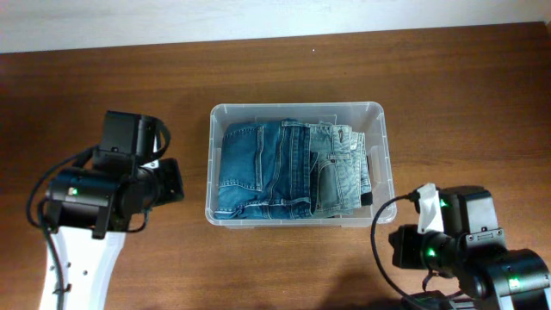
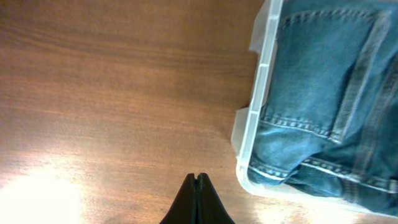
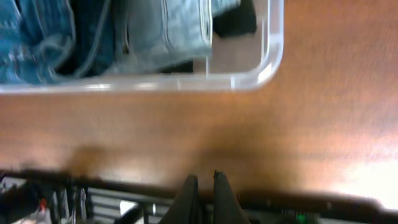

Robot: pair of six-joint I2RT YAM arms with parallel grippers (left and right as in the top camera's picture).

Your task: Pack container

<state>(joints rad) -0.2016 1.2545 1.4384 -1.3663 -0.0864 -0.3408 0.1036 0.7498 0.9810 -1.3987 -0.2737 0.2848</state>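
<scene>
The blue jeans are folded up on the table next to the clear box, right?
No. The jeans are folded up inside the clear box, not on the table next to it. The overhead view shows them lying within its walls.

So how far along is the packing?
Done: dark jeans and light jeans lie folded inside the container. In hand: nothing; left tool and right tool sit empty over the table beside it. Left: I see nothing else to pack, so likely finished.
</scene>
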